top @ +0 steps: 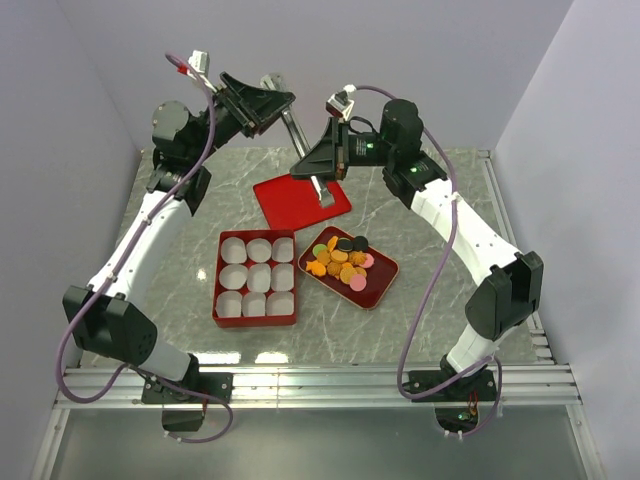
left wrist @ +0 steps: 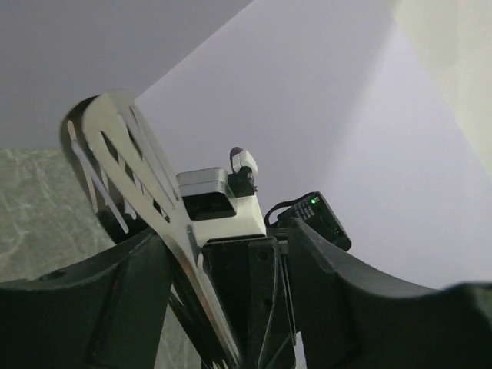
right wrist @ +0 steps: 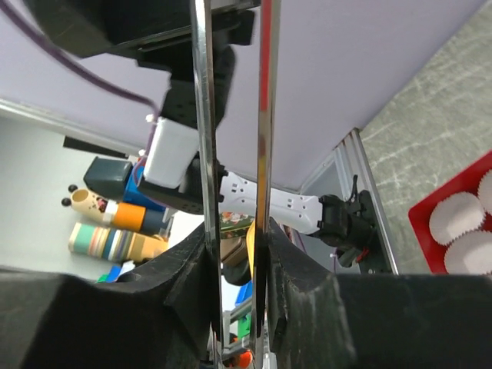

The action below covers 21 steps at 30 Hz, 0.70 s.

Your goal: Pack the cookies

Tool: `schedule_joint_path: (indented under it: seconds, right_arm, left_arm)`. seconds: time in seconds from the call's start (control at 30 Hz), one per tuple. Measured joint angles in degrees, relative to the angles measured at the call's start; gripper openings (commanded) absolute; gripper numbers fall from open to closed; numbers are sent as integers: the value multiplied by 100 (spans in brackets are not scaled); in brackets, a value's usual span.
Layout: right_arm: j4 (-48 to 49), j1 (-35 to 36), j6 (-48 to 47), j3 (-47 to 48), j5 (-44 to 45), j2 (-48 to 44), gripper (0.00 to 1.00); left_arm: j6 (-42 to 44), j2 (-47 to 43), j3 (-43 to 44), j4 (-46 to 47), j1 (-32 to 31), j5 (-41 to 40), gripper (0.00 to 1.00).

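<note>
The cookies [top: 347, 262], round orange, green, pink and black pieces with some orange flower shapes, lie piled in a small red tray [top: 385, 285]. My right gripper [top: 318, 165] is raised over the back of the table and is shut on a pair of metal tongs [top: 290, 125], whose two blades [right wrist: 201, 115] run up between its fingers [right wrist: 234, 254]. My left gripper [top: 268, 100] is at the tongs' upper end. In its wrist view the slotted tong head [left wrist: 115, 146] stands between its wide-apart fingers [left wrist: 231, 261], close to the left one.
A red box [top: 215, 280] of white paper cups [top: 257, 277] stands left of the tray; it also shows in the right wrist view [right wrist: 419, 219]. A flat red lid [top: 290, 205] lies behind them, under the tongs' tip. Walls enclose the table.
</note>
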Motion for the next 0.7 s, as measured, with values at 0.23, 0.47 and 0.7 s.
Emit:
schedule_joint_path:
  seconds: [0.23,0.47,0.7]
  right_arm:
    - [-448,-142,-286,0,133,0,31]
    - [-798,-382,-485,0,166,0,31]
    - [-1056,-439,-581,-2,66,0,31]
  left_arm:
    - [546,-186,144,-1080,-13,-264,74]
    - [1014,-223,304,-1991,-55,-457,77]
    - [1357,-221,479,-2542,-83,-505,79]
